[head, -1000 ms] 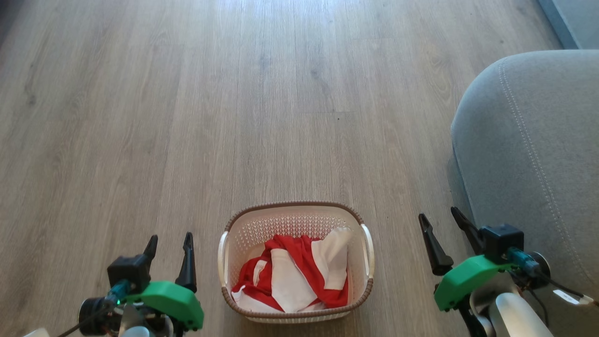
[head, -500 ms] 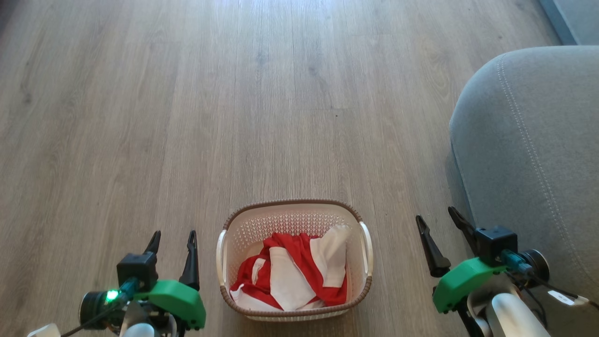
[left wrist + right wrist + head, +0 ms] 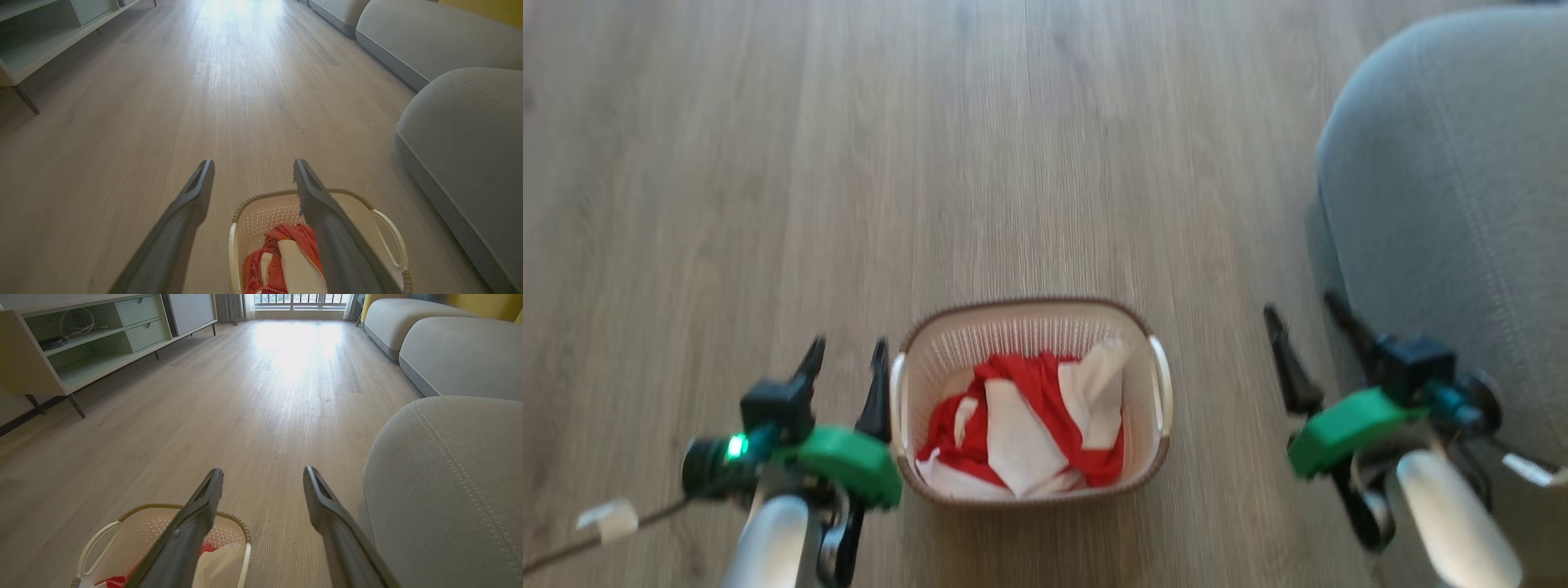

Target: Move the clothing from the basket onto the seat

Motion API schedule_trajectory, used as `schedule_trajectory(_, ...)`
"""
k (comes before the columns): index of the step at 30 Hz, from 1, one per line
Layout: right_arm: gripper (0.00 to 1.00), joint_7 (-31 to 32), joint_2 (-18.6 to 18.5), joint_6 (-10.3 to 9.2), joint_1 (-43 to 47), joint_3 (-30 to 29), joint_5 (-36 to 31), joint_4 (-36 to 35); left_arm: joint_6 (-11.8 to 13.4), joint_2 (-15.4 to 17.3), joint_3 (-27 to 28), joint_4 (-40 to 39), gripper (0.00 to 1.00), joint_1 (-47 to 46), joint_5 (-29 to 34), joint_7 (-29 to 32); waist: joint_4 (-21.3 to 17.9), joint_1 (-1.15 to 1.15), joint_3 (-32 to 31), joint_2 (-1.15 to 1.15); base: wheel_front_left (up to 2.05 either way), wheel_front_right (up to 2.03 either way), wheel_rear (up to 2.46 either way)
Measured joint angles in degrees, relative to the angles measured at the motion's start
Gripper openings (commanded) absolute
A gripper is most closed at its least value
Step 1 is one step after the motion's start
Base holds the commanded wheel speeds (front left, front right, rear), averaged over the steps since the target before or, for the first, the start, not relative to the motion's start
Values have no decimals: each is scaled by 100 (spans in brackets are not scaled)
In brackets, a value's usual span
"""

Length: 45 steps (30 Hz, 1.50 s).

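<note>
Left end effector (image 3: 848, 349) hangs just beside the basket's left side, its two dark fingers (image 3: 877, 392) spread wide and gripping nothing. Between the two arms the basket (image 3: 1013, 303) sits on the wooden floor (image 3: 768, 163), with the red-and-white clothing (image 3: 1021, 416) heaped loosely inside it and nothing draped over its side. Right end effector (image 3: 1300, 305) hovers over bare floor between basket and seat, equally wide open and empty. The grey seat (image 3: 1445, 204) rises at the far right, close beside that arm and apart from the basket.

The job appears to be at its opening step, the approach, with no garment lifted and none on the part of the seat in view. The next move would call for one end effector to tip down into the basket, close on a raised fold near the top of the heap, lift it clear of the perforated walls and carry it right to the seat. The left end effector lies nearest the clothing, which is low and to its right. The right one is better placed for the seat. Loose fabric could trail or catch on the way out.
</note>
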Motion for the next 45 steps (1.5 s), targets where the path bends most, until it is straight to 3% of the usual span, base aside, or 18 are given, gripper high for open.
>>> schedule_trajectory(7, 100, -8, -23, 0, -827, -382, -24, -527, 91, -1, -770, 419, 100, -1257, -130, -1, -48, 1, 1052, 0, 0, 0, 0)
schedule_trajectory(15, 100, -14, -35, 0, -1656, -509, -58, -1067, 368, -22, -1917, 2045, 100, -2994, -565, 41, -211, 3, 2465, 0, 0, 0, 0)
schedule_trajectory(22, 100, -14, 5, 0, -1769, -463, -51, -1212, 662, -23, -2572, 3252, 100, -4151, -1203, 639, -512, 2, 3413, -1, 0, 0, 0)
schedule_trajectory(31, 100, -14, 68, 0, -1768, -449, 0, -1410, 934, -23, -2976, 4184, 100, -4787, -1735, 1127, -1035, 0, 3963, 0, 0, 0, 0)
schedule_trajectory(39, 100, -14, 160, 0, -1757, -425, 64, -1506, 1140, -23, -3105, 4820, 100, -5138, -1812, 1228, -1260, 0, 4209, 0, 0, 0, 0)
schedule_trajectory(45, 100, -15, 223, 0, -1752, -412, 118, -1588, 1137, 8, -3106, 4987, 100, -5291, -1814, 1251, -1335, 0, 4433, 0, 0, 0, 0)
